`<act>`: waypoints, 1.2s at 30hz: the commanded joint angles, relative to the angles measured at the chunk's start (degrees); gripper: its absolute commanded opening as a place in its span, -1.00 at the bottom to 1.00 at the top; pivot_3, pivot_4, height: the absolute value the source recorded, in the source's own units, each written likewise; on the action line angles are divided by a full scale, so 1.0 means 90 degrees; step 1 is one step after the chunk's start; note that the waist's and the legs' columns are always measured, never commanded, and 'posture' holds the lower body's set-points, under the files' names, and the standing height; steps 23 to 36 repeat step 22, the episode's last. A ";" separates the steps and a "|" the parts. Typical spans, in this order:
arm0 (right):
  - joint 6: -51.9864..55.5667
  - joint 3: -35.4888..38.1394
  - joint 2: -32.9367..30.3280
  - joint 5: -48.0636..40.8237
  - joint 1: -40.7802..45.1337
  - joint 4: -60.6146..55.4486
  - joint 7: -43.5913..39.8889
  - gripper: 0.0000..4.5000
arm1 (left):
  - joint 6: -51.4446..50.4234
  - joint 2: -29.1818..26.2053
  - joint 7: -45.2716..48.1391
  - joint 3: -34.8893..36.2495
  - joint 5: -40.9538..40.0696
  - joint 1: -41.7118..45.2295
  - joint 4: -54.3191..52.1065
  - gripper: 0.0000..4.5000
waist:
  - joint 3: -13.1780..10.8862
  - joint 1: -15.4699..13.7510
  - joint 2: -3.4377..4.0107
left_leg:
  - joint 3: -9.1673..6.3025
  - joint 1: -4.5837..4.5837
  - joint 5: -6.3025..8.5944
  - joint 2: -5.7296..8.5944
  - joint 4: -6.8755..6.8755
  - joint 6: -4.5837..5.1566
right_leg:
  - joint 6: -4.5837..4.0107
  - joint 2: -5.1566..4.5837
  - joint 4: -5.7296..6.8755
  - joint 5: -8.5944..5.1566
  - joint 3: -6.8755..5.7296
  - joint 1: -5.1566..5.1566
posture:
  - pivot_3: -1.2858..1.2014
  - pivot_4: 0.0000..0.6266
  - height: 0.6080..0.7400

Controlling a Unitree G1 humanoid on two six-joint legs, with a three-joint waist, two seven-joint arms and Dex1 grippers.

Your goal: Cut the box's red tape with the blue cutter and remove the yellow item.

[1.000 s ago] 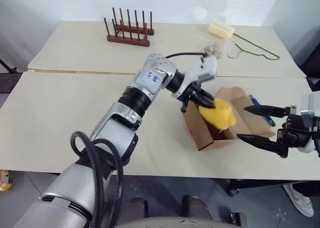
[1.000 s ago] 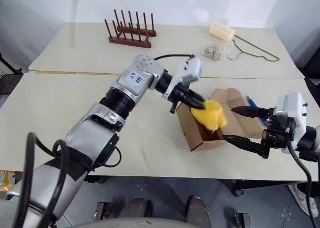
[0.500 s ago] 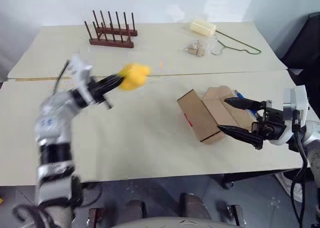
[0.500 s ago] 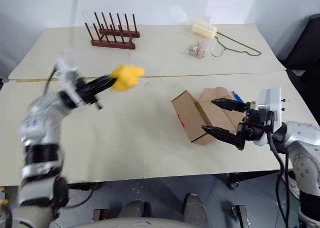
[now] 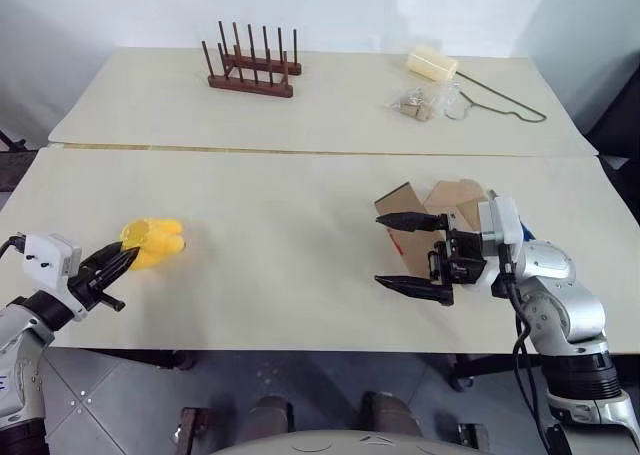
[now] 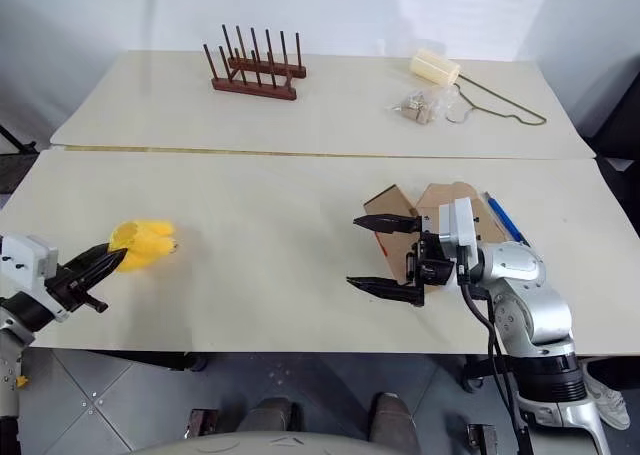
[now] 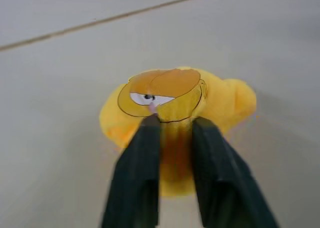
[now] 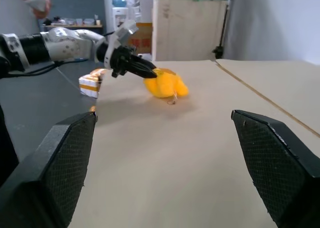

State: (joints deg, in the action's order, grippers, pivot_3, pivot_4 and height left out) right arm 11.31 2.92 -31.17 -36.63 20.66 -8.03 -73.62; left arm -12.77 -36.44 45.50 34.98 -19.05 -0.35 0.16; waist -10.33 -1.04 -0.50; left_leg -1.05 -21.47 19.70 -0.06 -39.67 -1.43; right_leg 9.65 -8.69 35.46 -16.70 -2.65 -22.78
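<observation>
Yellow item was held over the box a second ago and now hangs low over the tabletop far to the left, so removal looks done. Left tool has its tips against it, slightly parted, still gripping it. Right tool gapes empty before the box; the left wrist view shows a printed eye.

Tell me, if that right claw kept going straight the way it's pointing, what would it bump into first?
Probably the yellow item far across the table, where the left gripper is. The right gripper, jaws wide open, looks along bare tabletop until then, though depth is hard to judge.
</observation>
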 commanded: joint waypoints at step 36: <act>-0.0800 0.0781 -0.0874 0.0153 -0.0926 -0.0169 -0.0491 1.00 | -0.0219 -0.0163 0.0651 0.2414 -0.1336 -0.2930 -0.2196 0.99 | -0.0003 0.0150 0.0005 | 0.0033 0.0039 0.0015 -0.0034 0.0064 -0.0007 | -0.0013 0.0014 -0.0064 -0.0006 -0.0010 0.0019 | 0.03 -0.52 1.00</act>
